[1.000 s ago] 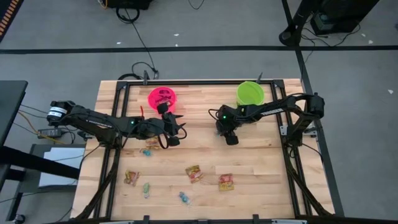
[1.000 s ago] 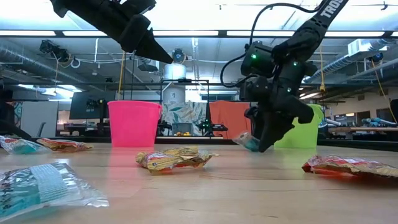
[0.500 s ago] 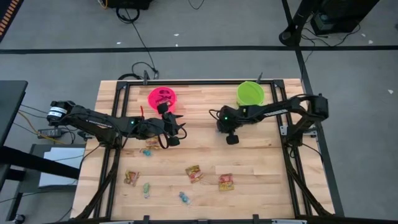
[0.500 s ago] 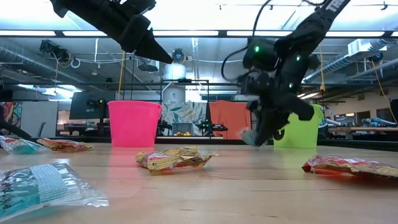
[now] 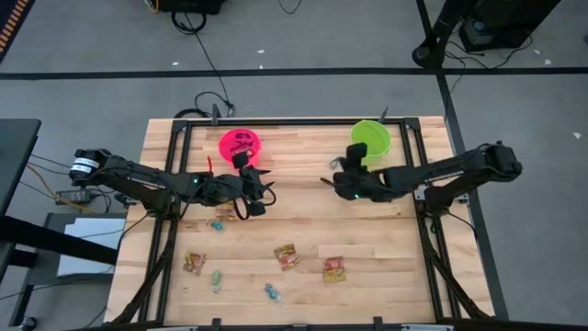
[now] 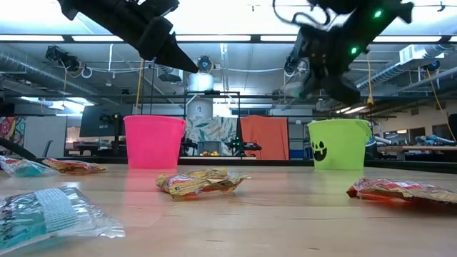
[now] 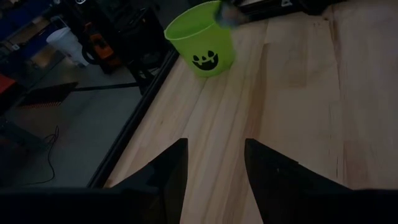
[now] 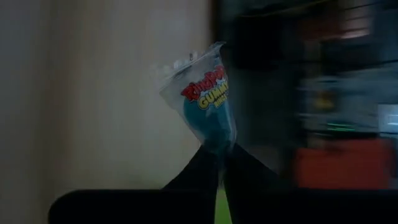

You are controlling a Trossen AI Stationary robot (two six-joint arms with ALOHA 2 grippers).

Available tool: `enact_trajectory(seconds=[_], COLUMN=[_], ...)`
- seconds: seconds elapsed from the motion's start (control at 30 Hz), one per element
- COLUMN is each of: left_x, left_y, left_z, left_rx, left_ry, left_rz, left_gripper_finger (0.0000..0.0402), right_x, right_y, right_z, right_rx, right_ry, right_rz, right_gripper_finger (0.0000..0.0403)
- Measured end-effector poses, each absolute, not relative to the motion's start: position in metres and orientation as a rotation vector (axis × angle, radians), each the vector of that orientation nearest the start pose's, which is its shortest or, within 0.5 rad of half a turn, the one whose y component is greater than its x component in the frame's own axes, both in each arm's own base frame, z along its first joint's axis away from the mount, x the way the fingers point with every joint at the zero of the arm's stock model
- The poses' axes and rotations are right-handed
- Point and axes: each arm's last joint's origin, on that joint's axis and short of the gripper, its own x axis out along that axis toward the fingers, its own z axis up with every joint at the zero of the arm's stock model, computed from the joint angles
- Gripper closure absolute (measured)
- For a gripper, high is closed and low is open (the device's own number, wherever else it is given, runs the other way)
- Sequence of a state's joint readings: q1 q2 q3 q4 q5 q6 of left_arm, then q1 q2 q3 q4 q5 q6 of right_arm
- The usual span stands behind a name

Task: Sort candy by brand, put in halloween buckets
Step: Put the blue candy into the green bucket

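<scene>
The right gripper (image 8: 219, 155), fingers clamped on a teal candy (image 8: 208, 106), hangs near the green bucket (image 5: 369, 138) at upper right. The thin pinch could slip, dropping it short. The left gripper (image 7: 214, 163) waits, fingers apart.

The pale wooden worktop (image 5: 386, 239) sits in a black metal frame (image 5: 179, 129) on grey carpet crossed by a dark stripe (image 5: 276, 71). Black cables (image 5: 207, 55) trail over the floor beyond it, and ceiling strip lights (image 6: 235, 38) glow across the room behind.

buckets (image 5: 240, 143) behind, candy (image 5: 287, 256) in front
</scene>
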State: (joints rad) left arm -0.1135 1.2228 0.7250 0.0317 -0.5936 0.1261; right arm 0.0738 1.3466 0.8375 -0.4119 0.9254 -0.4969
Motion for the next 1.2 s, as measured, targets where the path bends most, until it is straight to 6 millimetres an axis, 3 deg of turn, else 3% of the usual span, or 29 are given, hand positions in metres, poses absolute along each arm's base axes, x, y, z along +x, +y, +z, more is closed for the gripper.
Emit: enact_trajectory(seconds=[0.3, 0.5, 0.7, 1.03, 1.2], left_x=[0.256, 0.256, 0.256, 0.256, 0.256], left_y=[-0.013, -0.013, -0.013, -0.013, -0.013], left_z=[0.246, 0.246, 0.246, 0.246, 0.246], left_rx=[0.285, 0.285, 0.285, 0.285, 0.284], left_ry=[0.472, 0.472, 0.472, 0.472, 0.471], left_rz=[0.443, 0.444, 0.443, 0.443, 0.443], left_gripper_finger=[0.0236, 0.0236, 0.0236, 0.0236, 0.0236], right_x=[0.244, 0.231, 0.208, 0.173, 0.157], right_y=[0.023, 0.014, -0.027, -0.087, -0.108], right_z=[0.238, 0.228, 0.223, 0.251, 0.255], right_rx=[-1.169, -1.205, -0.866, -0.242, -0.006], right_ry=[1.009, 1.058, 1.094, 0.932, 0.851], right_rz=[-0.871, -0.938, -0.98, -0.886, -0.801], right_gripper_finger=[0.0379, 0.0379, 0.038, 0.038, 0.038])
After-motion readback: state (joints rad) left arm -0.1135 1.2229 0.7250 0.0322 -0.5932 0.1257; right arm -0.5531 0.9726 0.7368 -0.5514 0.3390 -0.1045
